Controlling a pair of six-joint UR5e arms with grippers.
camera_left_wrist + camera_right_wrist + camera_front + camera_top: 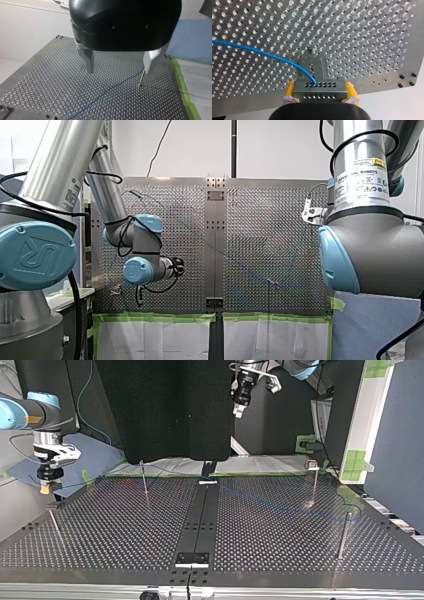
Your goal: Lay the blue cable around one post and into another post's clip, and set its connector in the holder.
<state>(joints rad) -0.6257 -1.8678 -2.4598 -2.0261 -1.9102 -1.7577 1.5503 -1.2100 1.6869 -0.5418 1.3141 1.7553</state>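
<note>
My right gripper [320, 83] is shut with its yellow pads on a metal connector block [318, 92] that has rows of holes. The blue cable [262, 52] leaves the block's upper face and curves away over the perforated plate. A small metal holder [312, 68] stands on the plate just ahead of the connector. In the top view this gripper [46, 489] hangs at the left, above the holder post [53, 510]. My left gripper [118, 71] is open, high over the cable [105, 91], with a thin post [140, 81] near one finger. It hangs far back in the top view [239, 410].
Thin posts stand on the plate: one at back left [144, 480], one with a clip on top at back right [313, 480], one at front right [343, 532]. A dark centre rail [200, 520] splits the plate. Green tape [183, 87] lines the plate's edge.
</note>
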